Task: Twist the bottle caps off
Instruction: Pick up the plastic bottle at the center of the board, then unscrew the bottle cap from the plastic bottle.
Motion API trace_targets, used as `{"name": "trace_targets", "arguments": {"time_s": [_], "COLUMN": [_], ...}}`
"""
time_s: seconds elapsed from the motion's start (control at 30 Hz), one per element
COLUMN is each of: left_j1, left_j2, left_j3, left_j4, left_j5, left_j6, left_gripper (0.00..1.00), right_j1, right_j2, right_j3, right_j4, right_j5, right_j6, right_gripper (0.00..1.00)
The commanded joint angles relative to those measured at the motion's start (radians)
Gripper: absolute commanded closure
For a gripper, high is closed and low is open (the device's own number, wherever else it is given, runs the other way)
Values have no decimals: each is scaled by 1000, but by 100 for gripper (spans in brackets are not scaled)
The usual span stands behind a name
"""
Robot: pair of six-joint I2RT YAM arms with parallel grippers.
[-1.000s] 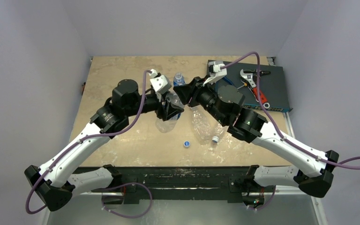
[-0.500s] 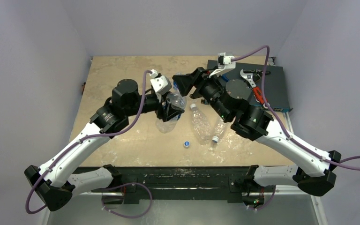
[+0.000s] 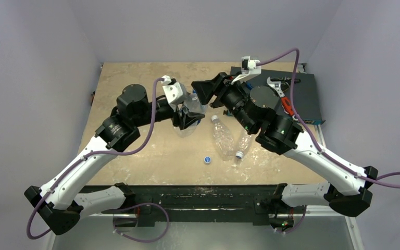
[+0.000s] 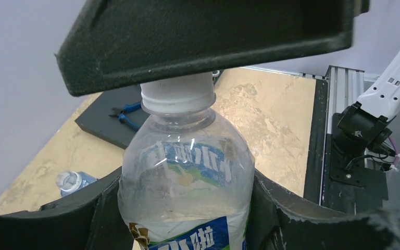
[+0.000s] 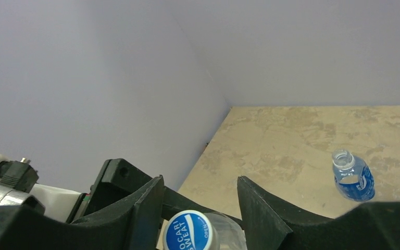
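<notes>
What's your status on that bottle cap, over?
Left gripper shut on labelled bottle. Right gripper open, straddling its blue cap. Cap still on. Nothing blocking.

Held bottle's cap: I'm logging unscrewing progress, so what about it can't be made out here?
- Top external: hidden entirely under the right gripper.
- Left wrist: a black finger covers the cap's top; looseness unreadable.
- Right wrist: the bottom edge cuts the cap off; threads unseen.

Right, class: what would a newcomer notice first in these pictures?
At the centre, the left gripper clamps a labelled bottle, and the right gripper straddles its blue cap, jaws open. Nearer the front, a loose cap lies near two clear bottles on their sides.
</notes>
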Motion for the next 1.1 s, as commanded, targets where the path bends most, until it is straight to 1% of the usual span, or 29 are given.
{"name": "trace_targets", "arguments": {"time_s": [0.0, 0.13, 0.2, 0.33, 0.47, 0.6, 0.63, 0.77, 0.93, 0.97, 1.03, 1.07], "left_j1": [-1, -2, -2, -2, -2, -2, -2, -3, -2, -2, -2, -2], "left_j2": [-28, -30, -30, -29, -30, -33, -35, -36, -35, -33, -33, -32], "left_j3": [50, 51, 51, 50, 50, 48, 49, 45, 46, 47, 49, 52], "left_j4": [50, 45, 48, 53, 55, 61, 63, 76, 79, 79, 80, 81], "left_j5": [35, 28, 27, 15, 6, -1, -6, -10, -14, -12, -10, -8], "left_j6": [76, 73, 63, 47, 46, 42, 40, 20, 0, -1, -10, -14], "left_gripper": [58, 58, 58, 58, 59, 60, 60, 61, 62, 62, 62, 62], "right_j1": [3, 3, 5, 16, 29, 31, 30, 30, 31, 31, 31, 31], "right_j2": [-17, -26, -28, -28, -22, -28, -31, -38, -41, -44, -50, -51], "right_j3": [21, 14, 11, 3, 2, -10, -14, -24, -30, -34, -39, -39], "right_j4": [38, 64, 69, 81, 79, 76, 75, 72, 71, 73, 80, 81], "right_j5": [1, -24, -31, -37, -35, -30, -25, -19, -21, -16, -14, -14], "right_j6": [-6, -4, -5, -18, -37, -42, -42, -42, -50, -50, -52, -55], "right_gripper": [44, 52, 54, 54, 49, 48, 49, 59, 59, 63, 74, 82]}}
